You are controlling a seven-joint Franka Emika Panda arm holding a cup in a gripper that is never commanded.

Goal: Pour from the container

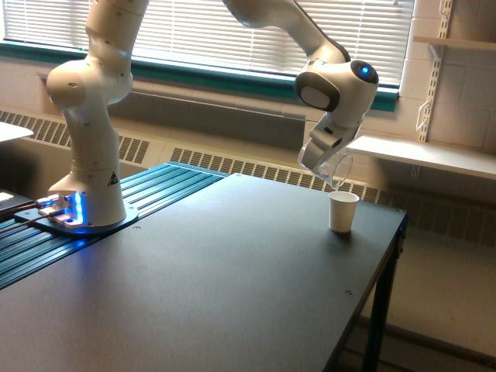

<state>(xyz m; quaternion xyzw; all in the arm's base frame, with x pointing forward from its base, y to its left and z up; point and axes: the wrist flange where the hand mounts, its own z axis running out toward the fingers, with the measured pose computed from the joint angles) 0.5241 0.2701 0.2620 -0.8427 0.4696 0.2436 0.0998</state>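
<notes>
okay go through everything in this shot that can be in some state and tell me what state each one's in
clear container: held in the air, tipped with its mouth down toward the paper cup; contents too faint to tell.
gripper: shut on the clear container.
white paper cup: upright on the table, mouth open, just below the container.
window blinds: lowered, slats partly open.
light on the arm's base: lit blue.
table: flat, dark.
</notes>
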